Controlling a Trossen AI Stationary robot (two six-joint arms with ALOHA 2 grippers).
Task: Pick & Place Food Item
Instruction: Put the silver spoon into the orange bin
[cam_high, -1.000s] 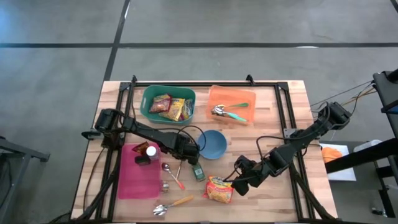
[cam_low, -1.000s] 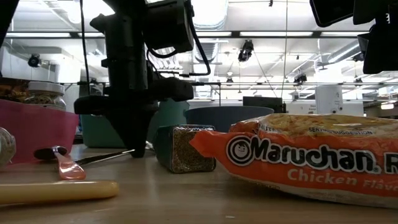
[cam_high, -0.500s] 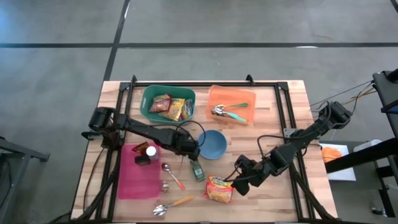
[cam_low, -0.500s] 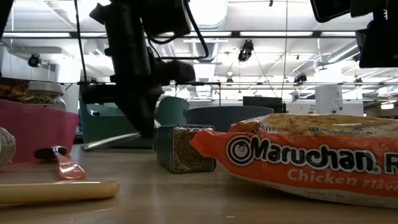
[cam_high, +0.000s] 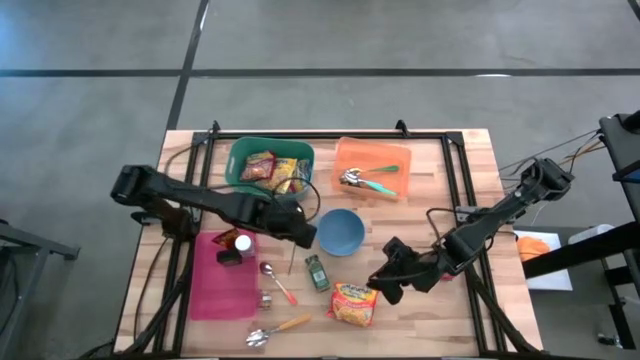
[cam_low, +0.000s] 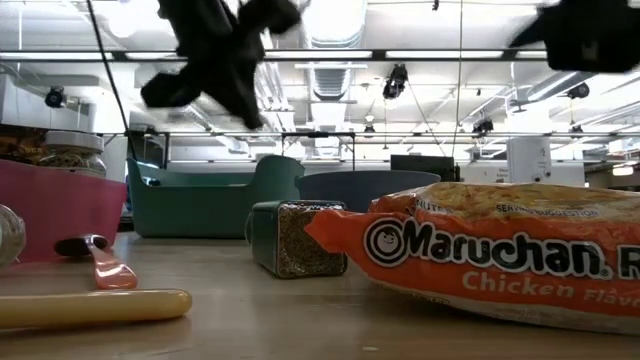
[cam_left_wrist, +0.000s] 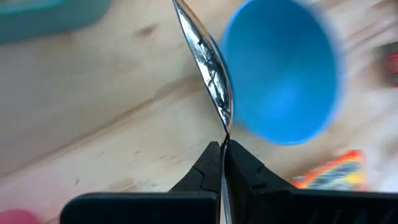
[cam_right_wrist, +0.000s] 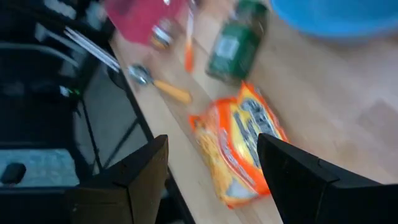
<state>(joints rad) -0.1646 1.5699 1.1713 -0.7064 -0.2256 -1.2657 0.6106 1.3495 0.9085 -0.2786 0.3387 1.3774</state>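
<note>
**Ramen packet lies flat beneath an open right gripper**

The ramen packet (cam_high: 353, 303) is an orange crinkled pouch printed "Maruchan" and "Chicken Flavor", lying flat on the wooden table (cam_high: 470, 190). The right gripper (cam_high: 385, 290) hangs just beside and above it, fingers spread apart, gripping nothing.

The left gripper (cam_high: 300, 232) is pinched tight on a thin metal utensil (cam_left_wrist: 208, 62), right next to the one blue bowl (cam_high: 341, 231).

One green spice jar (cam_high: 317, 272) lies on its side between the two grippers. A teal bin (cam_high: 270, 166) holds more snack packets; an orange bin (cam_high: 373, 168) holds cutlery; one pink tray (cam_high: 226, 280) carries a lidded jar (cam_high: 243, 243). Two spoons lie loose beside the tray.

Beyond the table: grey floor, and a wide hall with bright ceiling strip lights.
</note>
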